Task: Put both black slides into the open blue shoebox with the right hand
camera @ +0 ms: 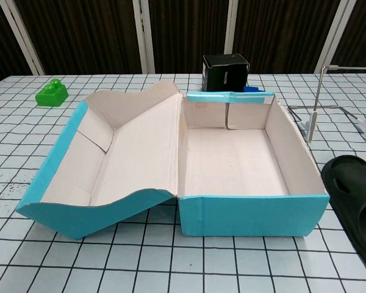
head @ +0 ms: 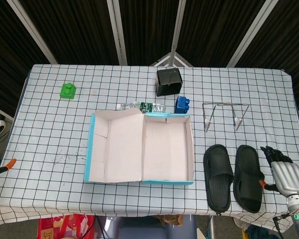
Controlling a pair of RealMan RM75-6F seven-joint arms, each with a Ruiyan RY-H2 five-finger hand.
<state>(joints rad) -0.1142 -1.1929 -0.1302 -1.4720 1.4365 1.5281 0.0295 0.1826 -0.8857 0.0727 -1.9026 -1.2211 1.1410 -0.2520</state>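
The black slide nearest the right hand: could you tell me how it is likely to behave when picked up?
The slide looks like moulded foam or rubber, so probably light and slightly bendy. Its wide strap offers the right hand a hold. Lying flat on the tablecloth, it should not roll.
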